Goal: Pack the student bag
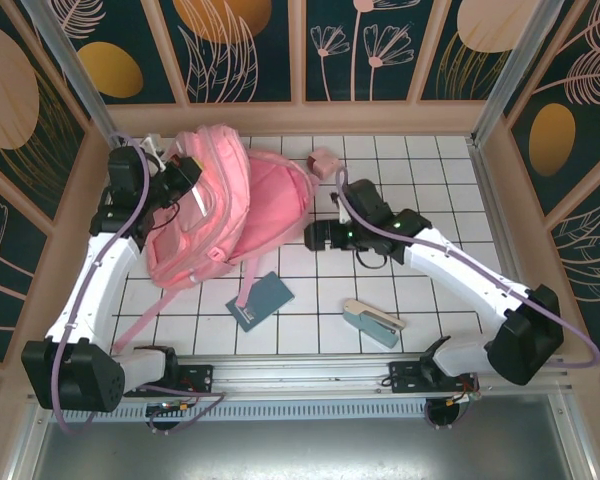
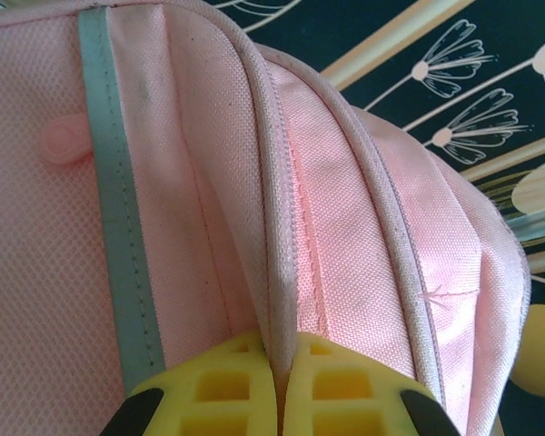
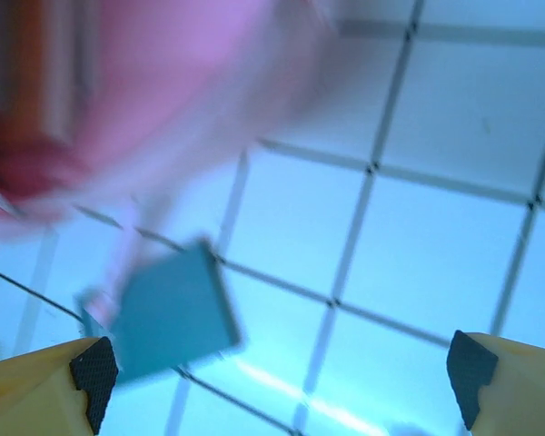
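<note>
One pink bag (image 1: pixel 235 205), by far the biggest thing here, lies on the white tiled table (image 1: pixel 450 180), in front of the left of the two arms. Everything else is placed from it. The left fingers (image 1: pixel 185 178) are at the bag's far left edge. In the left wrist view these yellow fingers (image 2: pixel 245 391) are pressed together on a raised fold of the bag (image 2: pixel 372 236), with the seam running up from between them. Left of that fold runs one grey stripe (image 2: pixel 118 236), and further left sits one small round pink tab (image 2: pixel 62 143). The right fingers (image 1: pixel 315 236) hover just right of the bag, pointing toward it. The right wrist view is blurred, but it shows these fingers (image 3: pixel 45 381) standing wide apart, one at each lower corner, with nothing held between them. Above them in that view is a smear of pink bag (image 3: pixel 163 91) over the tiles. Two straps (image 1: pixel 248 283) trail from the bag toward the near edge. One teal notebook (image 1: pixel 262 300) lies just on the near side of the bag, and the end of one strap reaches it. The same notebook (image 3: pixel 168 313) also shows in the right wrist view. One beige and teal stapler (image 1: pixel 372 322) lies well apart from the bag on its near right side, beyond the notebook. One small pink pouch (image 1: pixel 323 163) sits near the bag's far right edge, not touching it.
</note>
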Controlling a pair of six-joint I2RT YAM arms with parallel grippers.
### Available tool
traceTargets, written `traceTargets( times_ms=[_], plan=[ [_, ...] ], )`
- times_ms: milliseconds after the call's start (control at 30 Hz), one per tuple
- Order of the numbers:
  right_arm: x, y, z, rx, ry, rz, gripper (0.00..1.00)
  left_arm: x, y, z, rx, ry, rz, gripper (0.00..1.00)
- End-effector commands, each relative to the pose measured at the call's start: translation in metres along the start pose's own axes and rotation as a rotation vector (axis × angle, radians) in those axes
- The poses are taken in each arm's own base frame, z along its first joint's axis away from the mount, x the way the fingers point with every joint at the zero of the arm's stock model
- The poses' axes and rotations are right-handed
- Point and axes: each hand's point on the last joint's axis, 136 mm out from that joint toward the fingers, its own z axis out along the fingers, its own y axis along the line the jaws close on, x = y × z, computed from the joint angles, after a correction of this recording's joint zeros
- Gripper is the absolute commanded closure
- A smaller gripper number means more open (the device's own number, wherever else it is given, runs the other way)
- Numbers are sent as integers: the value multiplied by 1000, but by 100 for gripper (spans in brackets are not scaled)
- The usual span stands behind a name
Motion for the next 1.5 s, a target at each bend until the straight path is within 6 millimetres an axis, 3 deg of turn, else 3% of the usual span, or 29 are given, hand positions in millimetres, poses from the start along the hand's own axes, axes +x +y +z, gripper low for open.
traceTargets(
  times_ms=[0, 100, 200, 300, 433, 667, 800, 1100, 1300, 1467],
  plan=[
    [62, -25, 3, 158, 247, -133, 1, -23, -9, -1, 64, -120, 40, 100],
    [89, -31, 13, 219, 365, -205, 1, -2, -2, 10, 124, -63, 11, 100],
    [101, -27, 23, 198, 416, -222, 1, 18, 8, 18, 148, 0, -3, 100],
    [113, -28, 30, 198, 463, -216, 1, 27, 14, 18, 145, 5, 10, 100],
    [126, -36, 38, 227, 512, -196, 1, 33, 8, 18, 163, 8, 30, 100],
    [148, -46, 44, 270, 580, -143, 1, 39, 2, 23, 215, 37, 0, 100],
    [159, -63, 49, 384, 608, -106, 1, 42, 0, 25, 243, 51, -20, 100],
    [191, -79, 46, 425, 626, 13, 1, 44, -5, 23, 274, 59, -31, 100],
    [195, -81, 35, 413, 575, 80, 1, 44, -5, 24, 277, 60, -34, 100],
    [188, -94, 40, 462, 511, 132, 15, 43, -8, 23, 284, 58, -31, 100]
  ],
)
